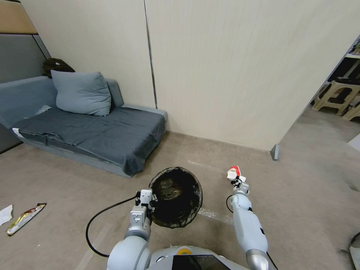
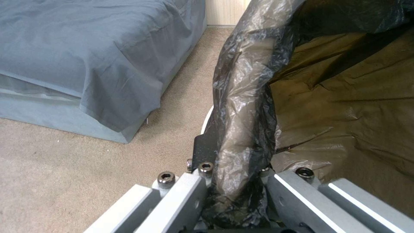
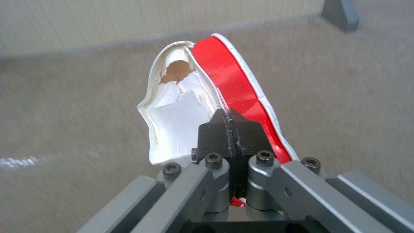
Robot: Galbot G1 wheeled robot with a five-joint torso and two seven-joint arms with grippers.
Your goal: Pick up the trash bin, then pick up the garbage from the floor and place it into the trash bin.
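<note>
Left gripper (image 1: 152,204): clamped on the bin's rim at the bin's 9 o'clock side; in the left wrist view the jaws (image 2: 235,181) pinch the bag-covered edge between them.
Bin (image 1: 176,197): round, lined with a dark bag (image 2: 345,106), held in front of the robot, mouth tipped toward the head camera; a sliver of the white bin itself shows under the liner in the left wrist view.
Right gripper (image 1: 237,182): shut on a crushed red-and-white paper cup, held above the floor at roughly 3 o'clock from the bin, apart from it.
Cup detail: right wrist view shows the black pads (image 3: 215,136) pressed together on its lower edge; red outside, white inside, a torn hole near the top.
Other litter: a long snack wrapper (image 1: 25,218) and a white tissue (image 1: 5,214) lie on the floor at about 9 o'clock, well apart from the bin.
Surroundings: grey sofa (image 1: 93,131) with a cushion (image 1: 81,93) at 10 to 11 o'clock, against the beige wall (image 1: 232,67).
Floor (image 1: 318,180): beige carpet.
</note>
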